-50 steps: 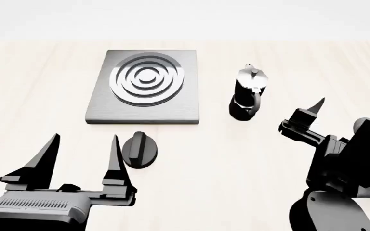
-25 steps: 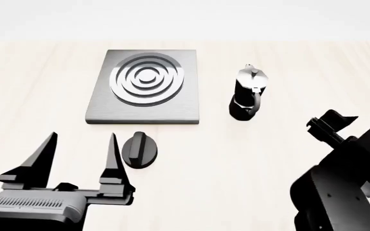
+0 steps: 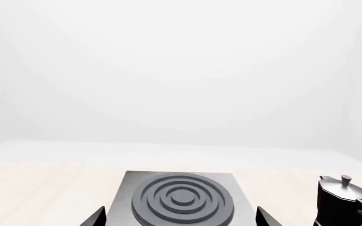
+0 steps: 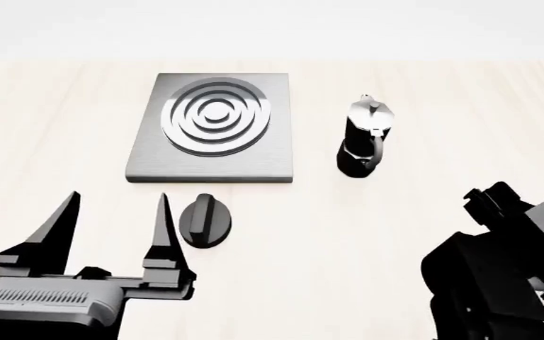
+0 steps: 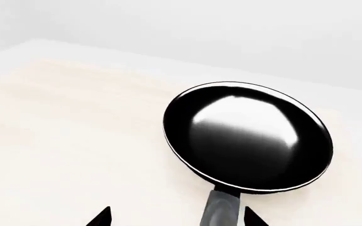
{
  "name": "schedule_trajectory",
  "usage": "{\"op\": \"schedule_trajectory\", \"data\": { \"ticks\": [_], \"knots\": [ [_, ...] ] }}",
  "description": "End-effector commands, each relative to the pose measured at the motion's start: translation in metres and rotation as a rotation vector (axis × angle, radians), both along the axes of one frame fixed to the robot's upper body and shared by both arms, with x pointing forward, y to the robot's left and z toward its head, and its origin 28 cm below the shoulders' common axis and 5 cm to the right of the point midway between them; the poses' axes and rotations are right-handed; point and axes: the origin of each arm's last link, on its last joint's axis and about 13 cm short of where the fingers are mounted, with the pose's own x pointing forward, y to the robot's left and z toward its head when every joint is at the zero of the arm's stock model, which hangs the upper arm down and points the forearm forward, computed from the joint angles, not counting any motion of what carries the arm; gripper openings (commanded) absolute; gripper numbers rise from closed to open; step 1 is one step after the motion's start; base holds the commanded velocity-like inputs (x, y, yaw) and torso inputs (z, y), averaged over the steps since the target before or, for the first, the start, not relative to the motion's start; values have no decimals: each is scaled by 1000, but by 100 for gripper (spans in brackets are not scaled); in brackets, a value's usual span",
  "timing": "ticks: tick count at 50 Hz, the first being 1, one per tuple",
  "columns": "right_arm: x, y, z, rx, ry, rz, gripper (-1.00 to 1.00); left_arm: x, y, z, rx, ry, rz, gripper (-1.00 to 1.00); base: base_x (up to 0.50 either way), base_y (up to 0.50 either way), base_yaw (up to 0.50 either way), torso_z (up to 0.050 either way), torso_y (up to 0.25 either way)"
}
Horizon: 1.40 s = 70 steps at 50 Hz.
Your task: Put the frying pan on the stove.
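The left tool (image 4: pixel 111 223) hovers spread and empty above the pale wooden desk (image 4: pixel 54 120). Beyond it lie a small black round knob (image 4: pixel 205 221) and the flat square grey metal stove (image 4: pixel 213 127), then a black-and-silver moka pot (image 4: pixel 365 136). The right tool (image 5: pixel 176 217), spread, hangs over the glossy black round frying pan (image 5: pixel 249 135), which rests on the desk.

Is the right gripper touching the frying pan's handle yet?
Apart. Right wrist view: the right gripper fingertips stand open either side of the frying pan handle, gaps showing.
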Motion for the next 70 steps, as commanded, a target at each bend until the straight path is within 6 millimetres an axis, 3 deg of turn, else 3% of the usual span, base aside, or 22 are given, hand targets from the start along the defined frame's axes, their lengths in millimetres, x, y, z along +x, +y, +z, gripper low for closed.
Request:
{"op": "schedule_trajectory", "data": {
  "ticks": [1, 26, 46, 70],
  "knots": [
    [6, 3, 0, 55, 32, -46, 100, 0, 1, 0, 2, -2, 4, 100, 0, 0, 0, 0, 0],
    [18, 9, 5, 181, 11, -124, 100, -1, 0, 1, 5, -7, 2, 100, 0, 0, 0, 0, 0],
    [33, 13, 5, 176, 43, -191, 100, -1, 1, 1, 4, -7, 3, 100, 0, 0, 0, 0, 0],
    [51, -1, -5, 281, 89, -231, 100, 2, 2, -7, 1, -2, 6, 100, 0, 0, 0, 0, 0]
  ]
}}
